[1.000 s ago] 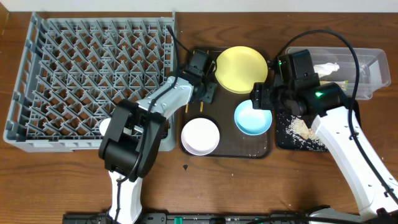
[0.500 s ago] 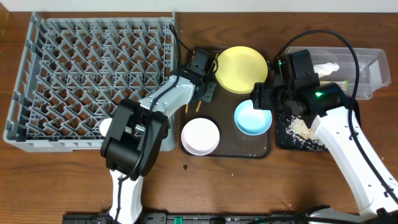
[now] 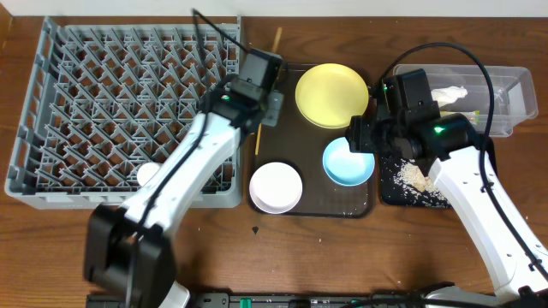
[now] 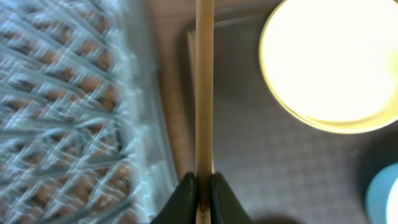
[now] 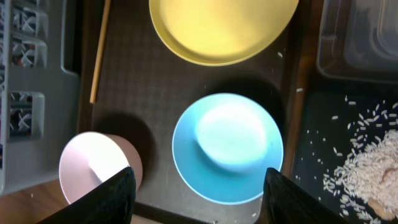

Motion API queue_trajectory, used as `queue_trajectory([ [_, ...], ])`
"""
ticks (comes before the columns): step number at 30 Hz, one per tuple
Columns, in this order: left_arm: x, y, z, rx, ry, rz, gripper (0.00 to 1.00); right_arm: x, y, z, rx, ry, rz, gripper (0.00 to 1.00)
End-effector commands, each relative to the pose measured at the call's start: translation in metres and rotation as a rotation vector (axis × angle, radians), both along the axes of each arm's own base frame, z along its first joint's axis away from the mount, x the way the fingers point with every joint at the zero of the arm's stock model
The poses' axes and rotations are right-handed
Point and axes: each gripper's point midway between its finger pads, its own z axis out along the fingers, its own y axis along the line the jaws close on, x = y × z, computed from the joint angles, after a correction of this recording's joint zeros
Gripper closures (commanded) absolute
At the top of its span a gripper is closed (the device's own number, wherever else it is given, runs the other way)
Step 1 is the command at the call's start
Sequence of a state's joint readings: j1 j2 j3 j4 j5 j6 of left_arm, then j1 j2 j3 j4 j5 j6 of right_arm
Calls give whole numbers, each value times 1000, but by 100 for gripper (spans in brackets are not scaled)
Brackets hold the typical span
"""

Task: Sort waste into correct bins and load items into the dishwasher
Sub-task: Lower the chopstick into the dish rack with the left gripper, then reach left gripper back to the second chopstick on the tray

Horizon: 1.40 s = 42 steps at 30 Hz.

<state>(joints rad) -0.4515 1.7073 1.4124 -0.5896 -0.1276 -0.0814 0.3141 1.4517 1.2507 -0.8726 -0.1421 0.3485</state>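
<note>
My left gripper (image 3: 272,79) (image 4: 203,194) is shut on a thin wooden chopstick (image 4: 204,93), whose far end (image 3: 276,38) sticks out past the dark-brown tray's back edge. A second chopstick (image 3: 258,141) (image 5: 99,53) lies along that tray's left edge. My right gripper (image 3: 360,137) (image 5: 202,199) hangs open above the light-blue bowl (image 5: 227,146) (image 3: 348,161), its fingers on either side and apart from it. The yellow plate (image 3: 332,94) and white bowl (image 3: 276,186) sit on the tray too. The grey dishwasher rack (image 3: 111,94) fills the left.
The dark-brown tray (image 3: 317,207) holds the dishes. To the right is the clear tub (image 3: 509,98) with a crumpled white wrapper (image 3: 449,94) inside. The black tray (image 3: 390,190) below it holds rice crumbs (image 3: 415,175). A small white thing (image 3: 147,174) shows at the rack's front.
My left gripper shut on a chopstick, then rose and swung back toward the rack's corner with it. The right arm stayed put, its jaws slightly narrower.
</note>
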Motion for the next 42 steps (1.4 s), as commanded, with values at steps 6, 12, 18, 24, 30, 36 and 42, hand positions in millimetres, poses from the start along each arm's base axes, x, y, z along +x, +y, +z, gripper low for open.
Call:
queue_trajectory([
  [6,-21,83,-1,65,108,229,91,-1,4,5,7,-8,11,35],
  [12,-28,109,-25,29,192,283,92,-1,4,5,7,-8,11,35],
  [18,-34,85,-32,-92,252,215,92,0,4,5,8,-11,11,34],
  [24,-28,83,-49,-56,270,210,92,0,4,6,9,-14,11,34],
  [30,-25,76,-86,-66,353,202,85,1,4,6,9,-15,11,34],
  [36,-23,70,-55,-117,327,212,60,1,4,6,9,-15,11,34],
  [42,-19,54,7,-208,187,155,54,1,4,6,9,-16,11,32],
])
